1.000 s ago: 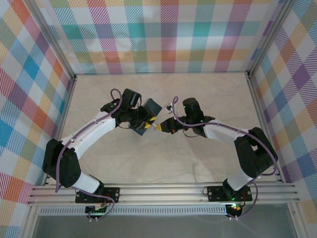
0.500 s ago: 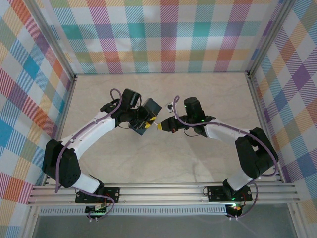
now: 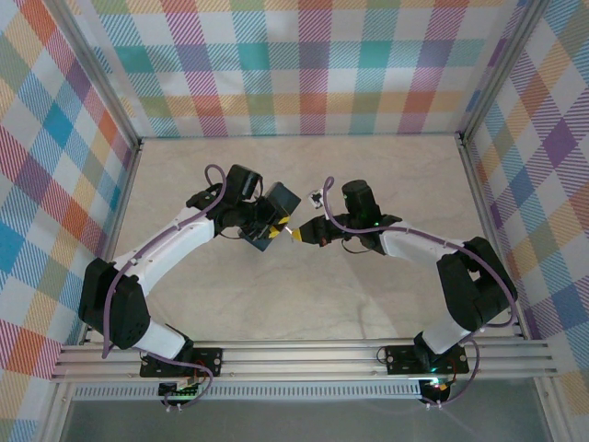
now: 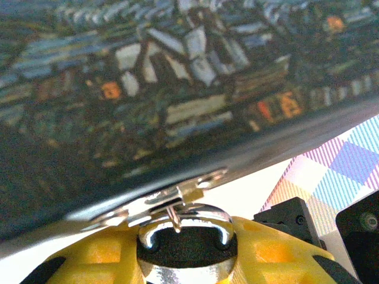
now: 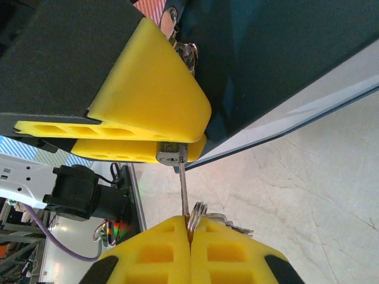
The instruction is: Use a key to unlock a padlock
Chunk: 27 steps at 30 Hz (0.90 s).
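In the view from above we see the two arms meeting near the middle of the table [image 3: 304, 304]. The left gripper [image 3: 270, 230] and the right gripper [image 3: 296, 236] stand tip to tip, just beside the dark painted tin [image 3: 283, 197]. Bare tabletop lies on every side of them, and the checked walls [image 3: 304, 64] stand well apart from both grippers.

From the left wrist we see the tin's lower edge [image 4: 249, 148] running slantwise across. A metal hasp [image 4: 177, 195] sticks out from under it, and the shackle of the padlock [image 4: 185, 244] passes through the hasp. The left gripper [image 4: 183, 255] pinches the padlock body between its yellow fingers [image 4: 89, 260].

From the right wrist, the padlock [image 5: 171, 155] pokes out from between the left gripper's fingers [image 5: 148, 100], close against the tin's corner. The key [image 5: 183, 183] stands nearly upright, with its tip meeting the padlock's underside. We cannot tell how deep it sits. The right gripper [image 5: 190, 248] is pressed together on the key's head, where a ring [image 5: 196, 209] hangs. Only the key's thin shaft bridges the narrow gap between the two grippers, and to the right the marbled tabletop [image 5: 308, 189] is open.
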Each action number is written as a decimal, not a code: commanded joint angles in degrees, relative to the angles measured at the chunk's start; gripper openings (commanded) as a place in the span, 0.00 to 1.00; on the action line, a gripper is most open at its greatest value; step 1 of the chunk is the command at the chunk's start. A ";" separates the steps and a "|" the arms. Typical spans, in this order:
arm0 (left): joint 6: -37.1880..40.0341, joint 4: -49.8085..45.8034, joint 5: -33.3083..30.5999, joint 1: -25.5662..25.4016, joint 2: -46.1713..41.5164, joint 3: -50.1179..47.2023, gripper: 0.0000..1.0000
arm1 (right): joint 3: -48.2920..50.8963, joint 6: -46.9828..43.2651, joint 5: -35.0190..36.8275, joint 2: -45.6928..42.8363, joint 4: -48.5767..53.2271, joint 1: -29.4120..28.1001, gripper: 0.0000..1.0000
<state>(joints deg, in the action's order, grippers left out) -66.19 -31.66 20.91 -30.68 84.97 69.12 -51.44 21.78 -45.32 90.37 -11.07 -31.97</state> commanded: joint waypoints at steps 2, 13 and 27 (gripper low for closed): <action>1.17 1.29 1.85 -0.92 -1.04 1.09 0.08 | -0.67 -0.86 -0.23 -2.17 -2.78 -0.38 0.00; 1.14 0.69 1.31 -1.67 -2.03 0.55 0.08 | -4.10 -1.38 0.95 -0.03 -0.80 -0.77 0.00; 0.80 0.57 0.83 -2.92 -1.71 -0.52 0.07 | -6.83 -1.86 5.22 -0.81 -0.72 -0.91 0.00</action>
<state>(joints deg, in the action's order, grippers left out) -66.24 -30.81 18.37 -31.16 84.97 69.12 -54.15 21.54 -42.44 90.28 -7.70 -32.62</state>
